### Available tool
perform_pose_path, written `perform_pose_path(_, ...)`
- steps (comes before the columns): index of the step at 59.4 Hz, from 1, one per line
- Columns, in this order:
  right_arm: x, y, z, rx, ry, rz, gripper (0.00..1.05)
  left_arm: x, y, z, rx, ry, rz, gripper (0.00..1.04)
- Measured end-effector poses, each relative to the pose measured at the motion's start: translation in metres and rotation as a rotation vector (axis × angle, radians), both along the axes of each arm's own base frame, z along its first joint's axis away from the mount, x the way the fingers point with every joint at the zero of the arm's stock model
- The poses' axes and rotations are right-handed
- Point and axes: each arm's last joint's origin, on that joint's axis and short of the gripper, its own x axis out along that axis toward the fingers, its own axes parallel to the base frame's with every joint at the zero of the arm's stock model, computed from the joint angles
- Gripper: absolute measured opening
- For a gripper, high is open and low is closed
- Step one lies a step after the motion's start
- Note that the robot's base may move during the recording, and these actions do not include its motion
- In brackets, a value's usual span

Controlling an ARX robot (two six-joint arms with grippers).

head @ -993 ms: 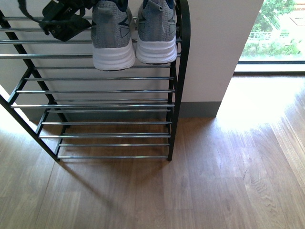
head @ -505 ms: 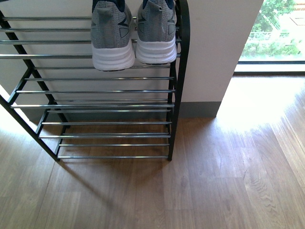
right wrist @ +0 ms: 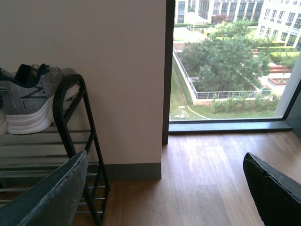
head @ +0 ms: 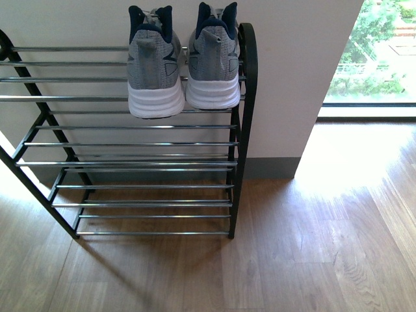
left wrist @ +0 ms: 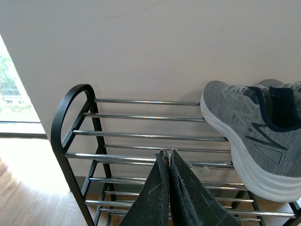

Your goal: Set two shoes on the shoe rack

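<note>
At the upper centre of the front view, two sneakers (head: 155,71) are sitting heels-out on the top tier of the rack (head: 130,144). They are looking light and soft-knitted, best gripped at the heel collar. The left pincer (left wrist: 168,188) is pressing together, empty; the right pincer (right wrist: 163,162) is gaping apart.

Shoe rack (head: 130,144) ran past the front view's left edge, far sneaker (left wrist: 275,84) sat mostly hidden behind near sneaker (left wrist: 244,136), whose heel was cropped at the left wrist view's edge.
</note>
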Motion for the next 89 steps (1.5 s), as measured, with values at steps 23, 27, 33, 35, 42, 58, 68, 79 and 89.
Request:
perform_pose_path(23, 0.000, 0.000, 0.000, 0.000, 0.000, 0.000, 0.96, -0.043, 0.019, -0.017, 0.002, 0.015, -0.002, 0.01)
perform_pose_path(27, 0.000, 0.000, 0.000, 0.000, 0.000, 0.000, 0.96, -0.048, 0.021, -0.017, 0.002, 0.012, 0.007, 0.01)
perform_pose_path(33, 0.000, 0.000, 0.000, 0.000, 0.000, 0.000, 0.96, -0.056, 0.021, -0.015, 0.002, 0.005, 0.003, 0.01)
perform_pose_path(35, 0.000, 0.000, 0.000, 0.000, 0.000, 0.000, 0.96, -0.059, 0.021, -0.015, 0.002, 0.007, 0.003, 0.01)
perform_pose_path(42, 0.000, 0.000, 0.000, 0.000, 0.000, 0.000, 0.96, -0.068, 0.021, -0.015, 0.002, 0.005, 0.003, 0.01)
perform_pose_path(58, 0.000, 0.000, 0.000, 0.000, 0.000, 0.000, 0.96, -0.081, 0.021, -0.012, 0.002, -0.004, 0.002, 0.01)
perform_pose_path(68, 0.000, 0.000, 0.000, 0.000, 0.000, 0.000, 0.96, -0.088, 0.021, -0.009, 0.002, -0.013, 0.002, 0.01)
perform_pose_path(79, 0.000, 0.000, 0.000, 0.000, 0.000, 0.000, 0.96, -0.094, 0.021, -0.008, 0.002, -0.018, 0.002, 0.01)
perform_pose_path(89, 0.000, 0.000, 0.000, 0.000, 0.000, 0.000, 0.96, -0.099, 0.021, -0.007, 0.002, -0.022, 0.002, 0.01)
